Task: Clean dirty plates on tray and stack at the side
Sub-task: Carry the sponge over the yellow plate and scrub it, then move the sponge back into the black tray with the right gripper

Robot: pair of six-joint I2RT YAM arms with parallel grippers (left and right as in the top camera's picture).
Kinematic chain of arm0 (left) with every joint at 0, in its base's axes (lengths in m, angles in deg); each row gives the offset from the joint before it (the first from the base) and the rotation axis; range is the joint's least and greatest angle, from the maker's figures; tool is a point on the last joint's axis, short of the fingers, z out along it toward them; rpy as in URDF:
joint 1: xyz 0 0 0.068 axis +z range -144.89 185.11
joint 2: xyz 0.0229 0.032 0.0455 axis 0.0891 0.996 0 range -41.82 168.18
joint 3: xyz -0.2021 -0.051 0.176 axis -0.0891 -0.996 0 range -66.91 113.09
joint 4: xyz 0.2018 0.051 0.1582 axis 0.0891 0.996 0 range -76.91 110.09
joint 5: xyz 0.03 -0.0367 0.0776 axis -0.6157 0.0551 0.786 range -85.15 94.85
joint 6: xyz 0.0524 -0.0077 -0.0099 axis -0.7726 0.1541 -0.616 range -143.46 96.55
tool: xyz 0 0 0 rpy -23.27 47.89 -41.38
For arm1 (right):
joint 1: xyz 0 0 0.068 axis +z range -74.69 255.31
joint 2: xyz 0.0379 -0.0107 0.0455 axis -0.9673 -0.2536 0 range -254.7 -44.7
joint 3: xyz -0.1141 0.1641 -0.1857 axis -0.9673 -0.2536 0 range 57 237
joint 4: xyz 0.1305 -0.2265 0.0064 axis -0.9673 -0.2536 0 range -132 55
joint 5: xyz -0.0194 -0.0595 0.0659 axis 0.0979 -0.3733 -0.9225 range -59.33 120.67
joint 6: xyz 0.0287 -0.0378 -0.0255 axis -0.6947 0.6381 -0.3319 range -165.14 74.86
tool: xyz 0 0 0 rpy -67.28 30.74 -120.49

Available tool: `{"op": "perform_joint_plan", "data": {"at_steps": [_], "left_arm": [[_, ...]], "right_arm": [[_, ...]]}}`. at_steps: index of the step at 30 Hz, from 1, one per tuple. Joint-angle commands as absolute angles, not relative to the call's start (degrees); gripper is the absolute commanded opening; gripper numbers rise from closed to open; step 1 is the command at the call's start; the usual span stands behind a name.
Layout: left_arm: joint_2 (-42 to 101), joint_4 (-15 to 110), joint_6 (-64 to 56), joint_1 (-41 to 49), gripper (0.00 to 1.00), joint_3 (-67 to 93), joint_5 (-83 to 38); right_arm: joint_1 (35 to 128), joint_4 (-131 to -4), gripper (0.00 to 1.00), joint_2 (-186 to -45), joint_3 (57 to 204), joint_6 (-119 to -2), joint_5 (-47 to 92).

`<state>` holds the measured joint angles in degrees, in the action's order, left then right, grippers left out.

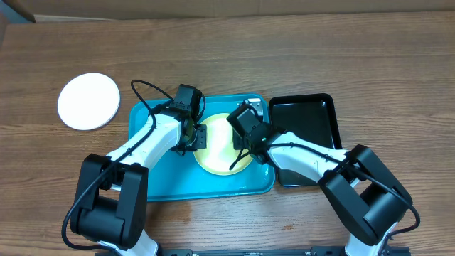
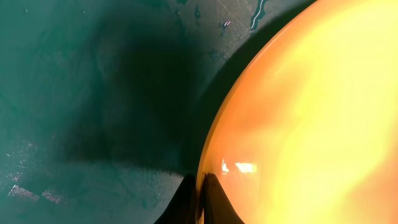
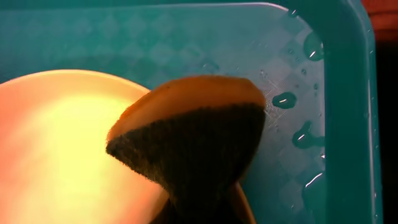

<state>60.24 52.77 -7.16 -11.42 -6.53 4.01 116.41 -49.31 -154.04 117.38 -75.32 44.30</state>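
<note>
Yellow plate (image 1: pixel 217 160) gripped on the tray (image 1: pixel 163 186), sponge (image 3: pixel 193 137) at its edge
The left gripper (image 1: pixel 200 138) has its jaws pinched on the plate's 9 o'clock rim; the right gripper (image 1: pixel 240 135) is clamped on the sponge, dark face showing, over the plate's 1 o'clock edge. Water drops (image 3: pixel 284 99) bead the tray floor. A white plate (image 1: pixel 88 101) lies on the table (image 1: pixel 284 57) at the tray's 10 o'clock, a black tray (image 1: pixel 306 117) at its 3 o'clock
</note>
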Motion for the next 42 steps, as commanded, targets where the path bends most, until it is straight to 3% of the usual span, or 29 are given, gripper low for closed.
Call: {"op": "perform_joint_plan", "data": {"at_steps": [1, 21, 30, 35, 42], "left_arm": [[61.0, 53.6, -7.7, -11.7, 0.04, -6.4, 5.3], [61.0, 53.6, -7.6, -11.7, 0.04, -6.4, 5.3], [61.0, 53.7, -7.6, -11.7, 0.04, -6.4, 5.3], [61.0, 53.8, -7.6, -11.7, 0.04, -6.4, 5.3], [61.0, 53.8, -7.6, -11.7, 0.04, -6.4, 5.2]], "right_arm": [[115.8, -49.2, 0.04, -157.2, 116.9, -74.9, 44.5], [115.7, -33.9, 0.04, -159.7, 117.1, -74.9, 42.5], [115.6, -31.3, 0.04, -149.1, 121.1, -67.3, 42.6], [115.6, -34.4, 0.04, -139.1, 121.3, -67.2, 42.6], [113.2, -53.0, 0.04, -125.4, 121.3, -67.6, 42.6]]}}
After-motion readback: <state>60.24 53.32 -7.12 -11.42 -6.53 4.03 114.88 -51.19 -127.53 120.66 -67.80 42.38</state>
